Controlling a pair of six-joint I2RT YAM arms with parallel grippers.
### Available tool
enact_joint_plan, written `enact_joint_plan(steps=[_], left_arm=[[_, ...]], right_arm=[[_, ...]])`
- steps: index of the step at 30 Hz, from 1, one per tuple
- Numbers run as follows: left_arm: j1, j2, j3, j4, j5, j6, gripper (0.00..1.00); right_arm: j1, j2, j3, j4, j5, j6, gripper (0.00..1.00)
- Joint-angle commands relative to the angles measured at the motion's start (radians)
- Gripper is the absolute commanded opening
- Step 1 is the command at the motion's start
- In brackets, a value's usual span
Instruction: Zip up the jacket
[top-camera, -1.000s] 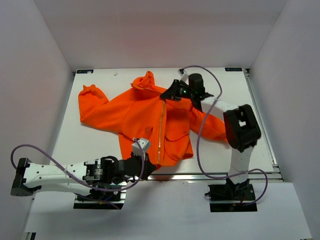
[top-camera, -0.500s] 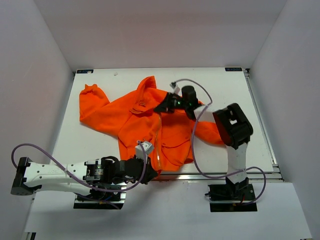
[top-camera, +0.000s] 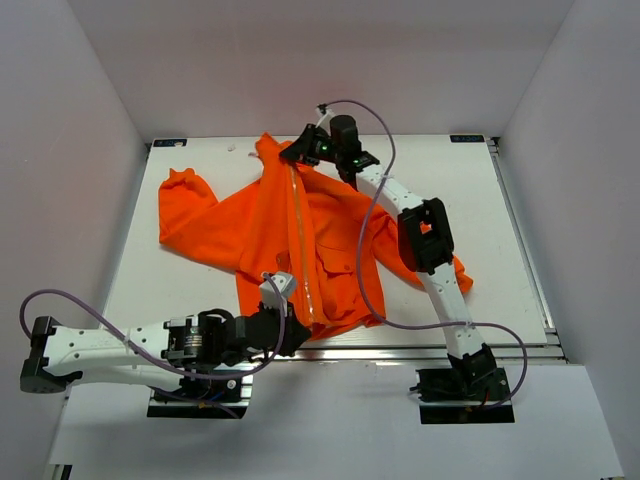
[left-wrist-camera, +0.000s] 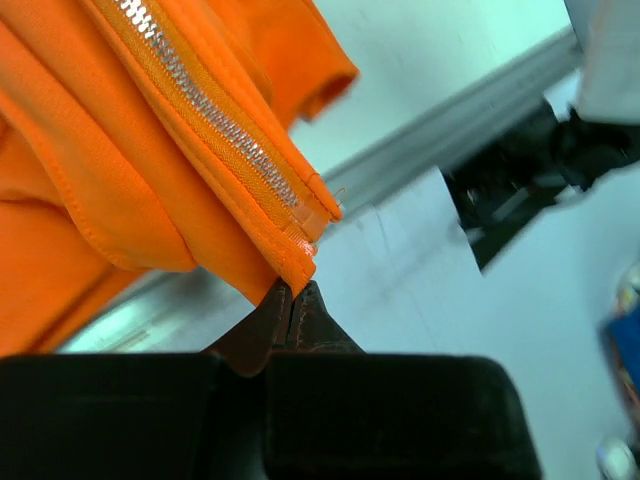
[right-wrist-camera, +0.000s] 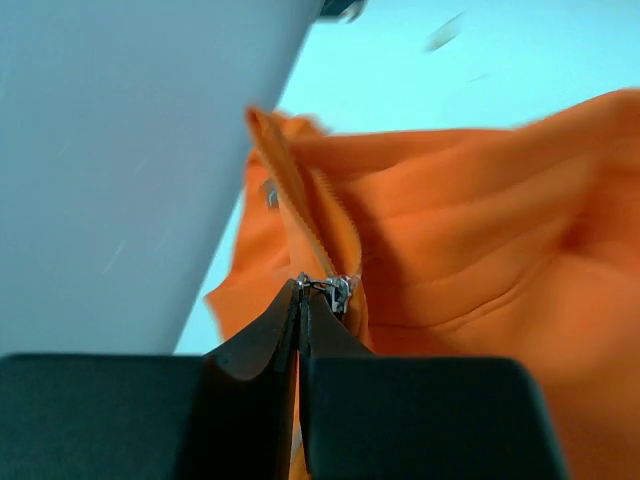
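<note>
Lying on the table (top-camera: 490, 200), the jacket (top-camera: 250, 230) spreads orange between the two pincers. One sleeve (top-camera: 180, 200) reaches well out to the left of the left pincer (top-camera: 292, 330), farther from the arm bases, and its cuff is bunched near the table's left edge.

The left pincer sits at the near edge of the table, at the jacket's hem. In the left wrist view its fingers (left-wrist-camera: 275, 315) are pressed together, pinching the hem corner (left-wrist-camera: 295, 255) of the jacket (left-wrist-camera: 120, 180) just below the zipper's lower end. The zipper (left-wrist-camera: 205, 110) climbs away from that pincer with its pale teeth meshed.

From above, the zipper (top-camera: 298, 240) runs as a straight light line from the left pincer up to the right pincer (top-camera: 300, 152), which is at the far edge of the table, at the collar (top-camera: 268, 148).

In the right wrist view the right pincer (right-wrist-camera: 300, 292) is pressed together, pinching the small metal pull (right-wrist-camera: 338, 290). The zipper (right-wrist-camera: 320, 215) rises just beyond its tips, and folds of the jacket (right-wrist-camera: 480, 230) lie to its right.

The other sleeve (top-camera: 445, 265) trails to the right, well apart from the right pincer, passing under the right arm (top-camera: 425, 235).
</note>
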Motion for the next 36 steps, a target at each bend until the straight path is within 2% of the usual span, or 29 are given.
enact_joint_plan(steps=[1, 3, 8, 11, 16, 21, 22, 23, 24, 25, 26, 28, 32, 33, 36], left_arm=[[-0.051, -0.013, 0.068, -0.038, 0.261, -0.08, 0.0], [-0.062, -0.015, 0.08, -0.071, 0.278, -0.126, 0.0], [-0.118, -0.056, 0.086, -0.125, 0.27, -0.241, 0.0], [-0.126, -0.012, 0.139, -0.176, 0.259, -0.234, 0.0], [-0.128, 0.049, 0.19, -0.233, 0.244, -0.217, 0.0], [-0.128, 0.007, 0.146, -0.204, 0.196, -0.238, 0.0], [-0.128, 0.008, 0.146, -0.205, 0.19, -0.243, 0.03], [-0.128, 0.013, 0.146, -0.205, 0.187, -0.246, 0.13], [-0.128, 0.017, 0.147, -0.208, 0.189, -0.247, 0.46], [-0.128, 0.022, 0.149, -0.21, 0.19, -0.25, 0.78], [-0.128, 0.034, 0.15, -0.214, 0.192, -0.252, 0.97], [-0.128, 0.046, 0.167, -0.219, 0.18, -0.249, 0.98], [-0.125, 0.092, 0.227, -0.224, 0.085, -0.229, 0.98], [-0.125, 0.121, 0.244, -0.228, 0.011, -0.232, 0.98], [-0.041, 0.181, 0.298, -0.289, -0.125, -0.299, 0.98]], right_arm=[[-0.109, -0.044, 0.034, 0.105, 0.317, -0.124, 0.0], [-0.122, -0.006, 0.13, 0.091, 0.355, -0.108, 0.0], [-0.16, 0.043, 0.138, 0.172, 0.566, -0.132, 0.0], [-0.18, 0.068, 0.154, 0.218, 0.603, -0.17, 0.0], [-0.217, 0.083, 0.141, 0.263, 0.525, -0.163, 0.0], [-0.214, 0.013, 0.009, 0.321, 0.245, -0.141, 0.0], [-0.212, -0.002, -0.016, 0.325, 0.201, -0.144, 0.2], [-0.211, -0.027, -0.077, 0.335, 0.126, -0.144, 0.36], [-0.208, -0.082, -0.115, 0.339, 0.093, -0.141, 0.6], [-0.207, -0.114, -0.16, 0.351, 0.026, -0.137, 0.89], [-0.207, -0.151, -0.256, 0.376, 0.013, -0.131, 0.89], [-0.209, -0.254, -0.327, 0.393, -0.069, -0.138, 0.89], [-0.211, -0.419, -0.396, 0.116, -0.053, -0.261, 0.89], [-0.218, -0.487, -0.434, 0.071, -0.053, -0.287, 0.89], [-0.263, -0.631, -0.55, -0.108, 0.024, -0.29, 0.89]])
